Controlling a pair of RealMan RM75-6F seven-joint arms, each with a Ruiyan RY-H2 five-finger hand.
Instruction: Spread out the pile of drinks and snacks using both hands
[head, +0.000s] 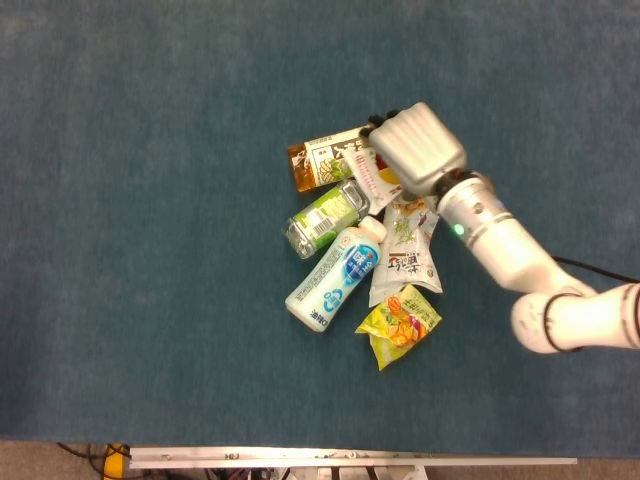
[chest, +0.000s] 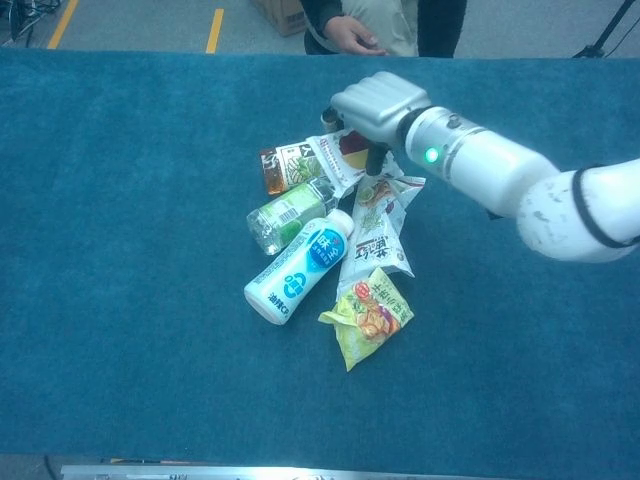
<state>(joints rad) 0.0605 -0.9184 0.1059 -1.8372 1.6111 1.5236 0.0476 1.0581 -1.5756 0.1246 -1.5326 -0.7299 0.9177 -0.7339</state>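
At the far edge of the pile, the right hand (head: 418, 148) has its fingers curled over a white snack packet (head: 366, 176), gripping it. Beside the packet lie a brown drink bottle (head: 316, 163) and a green bottle (head: 322, 218), with a white-and-blue bottle (head: 335, 276), a pale pouch (head: 404, 257) and a yellow snack bag (head: 399, 325) nearer, all on the blue tablecloth (head: 150, 250).

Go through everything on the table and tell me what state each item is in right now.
right hand: grips the red-and-white snack packet
red-and-white snack packet: held, tilted
brown drink: lying flat
green bottle: on its side
white-and-blue bottle: on its side, capped
white pouch: lying flat
yellow snack bag: lying flat, sealed
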